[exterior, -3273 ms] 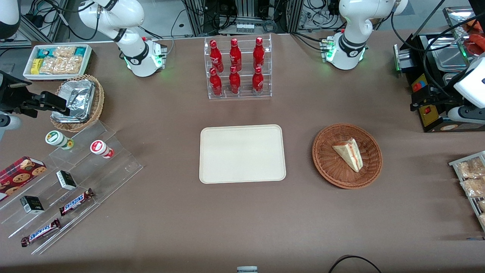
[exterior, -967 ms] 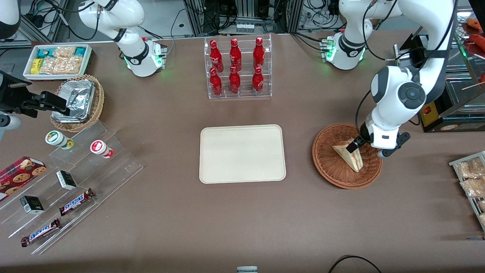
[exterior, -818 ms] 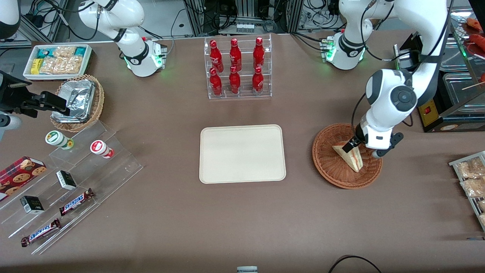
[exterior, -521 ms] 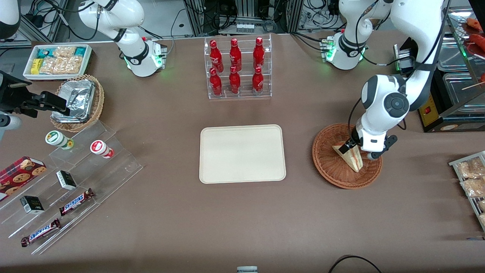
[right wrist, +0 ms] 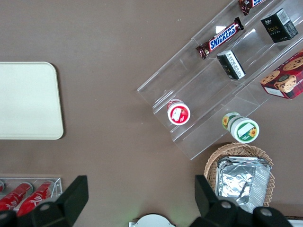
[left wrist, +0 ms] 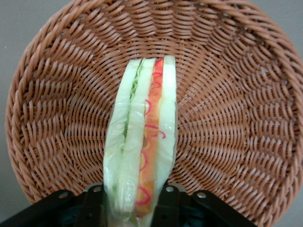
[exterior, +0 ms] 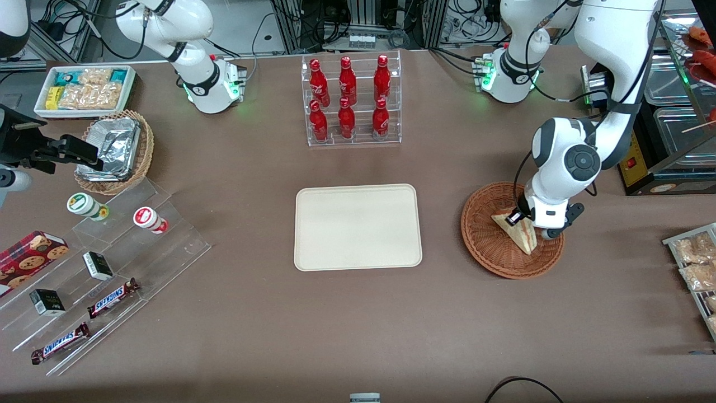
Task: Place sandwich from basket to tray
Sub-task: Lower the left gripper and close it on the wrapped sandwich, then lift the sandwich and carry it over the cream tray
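The sandwich point(exterior: 517, 230) lies in the reddish-brown woven basket point(exterior: 485, 252), standing on edge with its red and green filling layers facing up. My left gripper point(exterior: 526, 224) is down inside the basket at the sandwich's thick end. In the left wrist view the sandwich point(left wrist: 144, 137) runs up from between the two black fingers point(left wrist: 93, 208), which press against its wrapped sides. The gripper point(left wrist: 132, 210) is shut on it while it still rests on the basket point(left wrist: 236, 94) weave. The cream tray point(exterior: 358, 226) sits at the table's middle, toward the parked arm from the basket.
A clear rack of red bottles point(exterior: 349, 101) stands farther from the front camera than the tray. Packets on a rack point(exterior: 693, 263) lie at the working arm's end. Black equipment point(exterior: 637, 162) sits close to the basket. The foil-lined basket point(exterior: 114, 148) and snack steps point(exterior: 100, 268) are at the parked arm's end.
The left arm swung in from over the black equipment and came down onto the basket. Over the last second the gripper settled lower around the sandwich's thick end. The sandwich has barely shifted.
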Tool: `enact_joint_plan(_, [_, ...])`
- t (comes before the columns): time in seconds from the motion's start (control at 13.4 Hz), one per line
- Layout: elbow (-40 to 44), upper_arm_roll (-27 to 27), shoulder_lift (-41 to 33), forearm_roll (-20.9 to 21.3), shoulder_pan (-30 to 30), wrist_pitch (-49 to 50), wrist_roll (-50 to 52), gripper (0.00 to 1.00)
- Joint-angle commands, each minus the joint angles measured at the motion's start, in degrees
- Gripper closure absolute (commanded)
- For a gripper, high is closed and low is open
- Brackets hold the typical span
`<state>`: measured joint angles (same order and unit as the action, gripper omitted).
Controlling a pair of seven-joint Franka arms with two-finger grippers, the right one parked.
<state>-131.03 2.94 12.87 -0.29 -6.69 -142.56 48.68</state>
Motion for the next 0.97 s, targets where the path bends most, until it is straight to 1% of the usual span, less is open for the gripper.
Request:
enact_joint_plan(0.0, [2.09, 0.05, -2.50, 0.65, -0.34, 4.73, -0.33, 1.00])
enact_joint_plan(0.15, [6.12, 0.49, -2.94, 0.82, -0.69, 11.57, -2.44, 1.00])
enact_joint_plan(0.3, [11.74, 2.06, -2.07, 0.82, -2.61, 17.38, -3.59, 1.00])
enact_joint_plan(0.45, [15.70, 2.25, -0.31, 0.82, -6.47, 19.25, -4.64, 1.00])
enact_joint_plan(0.74, [21.68, 2.07, 5.48, 0.91, -15.26, 19.52, -3.86, 1.00])
enact_joint_plan(0.82, [23.53, 2.07, 7.15, 0.91, -16.76, 19.52, -3.25, 1.00])
enact_joint_plan(0.89, [25.54, 2.07, 8.73, 1.00, -18.43, 19.52, -0.46, 1.00])
